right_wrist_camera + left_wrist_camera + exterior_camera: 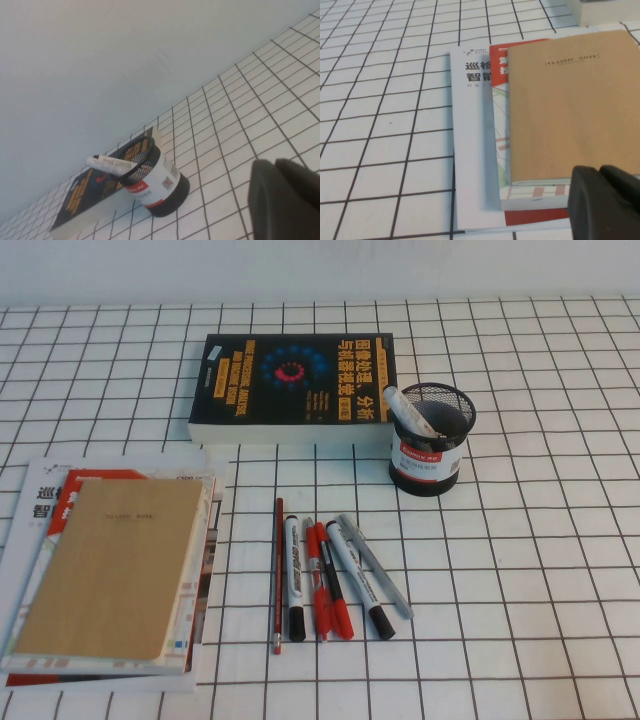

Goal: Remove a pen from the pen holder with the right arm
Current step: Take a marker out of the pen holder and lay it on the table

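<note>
— Your right end effector (276,170) hangs closed on nothing, well off the pen holder (428,462).
— Spread it first: the marker (409,410) leans over that holder's rim, graspable. Meanwhile your left end effector (601,172), closed too, idles short of the notebook (570,105), far from it.

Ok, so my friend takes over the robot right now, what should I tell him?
Left gripper: shut, empty, short of the tan notebook.
Right gripper: shut, empty, above the table, apart from the pen holder.
The pen holder stands right of the black book; one white pen leans in it. Other pens lie in a row in front.
Done: nothing yet.
Left: open the right gripper, grasp the white pen, lift it out.
</note>
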Controlling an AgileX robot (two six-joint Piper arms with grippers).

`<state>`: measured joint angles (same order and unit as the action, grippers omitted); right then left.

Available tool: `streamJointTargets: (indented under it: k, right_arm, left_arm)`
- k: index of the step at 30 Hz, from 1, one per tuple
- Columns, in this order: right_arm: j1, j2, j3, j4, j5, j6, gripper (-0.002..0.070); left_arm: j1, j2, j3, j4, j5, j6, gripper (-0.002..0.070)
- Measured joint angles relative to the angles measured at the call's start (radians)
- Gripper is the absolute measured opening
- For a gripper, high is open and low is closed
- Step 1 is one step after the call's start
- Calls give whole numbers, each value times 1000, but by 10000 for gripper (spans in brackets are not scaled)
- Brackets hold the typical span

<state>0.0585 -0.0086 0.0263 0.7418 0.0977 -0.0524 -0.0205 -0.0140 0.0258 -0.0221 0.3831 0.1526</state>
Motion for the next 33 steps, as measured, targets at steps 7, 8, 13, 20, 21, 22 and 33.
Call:
streamJointTargets:
  k: [7, 8, 13, 20, 21, 22, 33]
  right_arm:
    - [0, 51, -89, 14, 158, 0, -16]
    - [0, 79, -125, 0, 195, 0, -16]
    - [0, 316, -316, -131, 413, 0, -16]
    - [0, 634, -547, -269, 566, -51, -16]
    - [0, 683, -578, -273, 572, -65, -16]
    - [0, 714, -597, -273, 577, -71, -16]
    - [194, 1111, -785, -263, 422, -182, -16]
  left_arm:
    - [0, 0, 0, 0, 0, 0, -4]
    - [0, 0, 0, 0, 0, 0, -4]
    - [0, 0, 0, 0, 0, 0, -4]
    - [0, 0, 0, 0, 0, 0, -4]
    - [0, 0, 0, 0, 0, 0, -4]
    - [0, 0, 0, 0, 0, 0, -4]
    - [0, 0, 0, 0, 0, 0, -4]
